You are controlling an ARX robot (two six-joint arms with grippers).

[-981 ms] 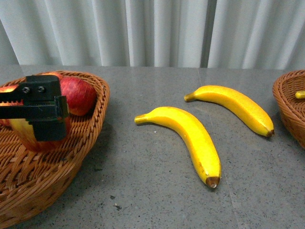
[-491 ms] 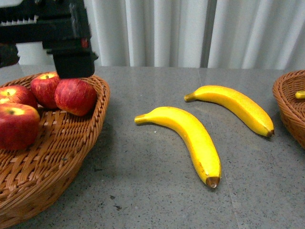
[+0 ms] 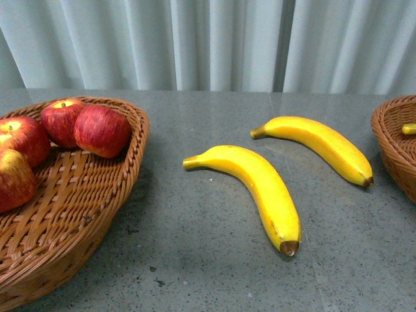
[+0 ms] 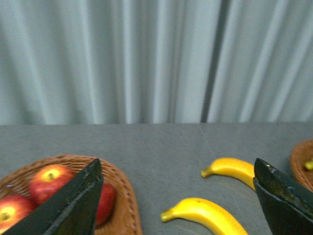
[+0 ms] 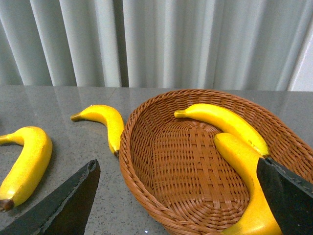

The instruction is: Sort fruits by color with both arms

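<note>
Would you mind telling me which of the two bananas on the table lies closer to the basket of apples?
The front banana, its stem end pointing at the apple basket; the rear banana lies nearer the right-hand basket.

Four apples (image 3: 102,130) (image 3: 62,120) (image 3: 23,140) (image 3: 13,181), four bananas (image 5: 27,161) (image 5: 105,122) (image 5: 225,125) (image 5: 244,181), two baskets (image 3: 138,133) (image 3: 385,140)

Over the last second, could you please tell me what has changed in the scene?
The left gripper let go of an apple in the left basket, rose, and left the front view. The two bananas on the table stayed put.
</note>
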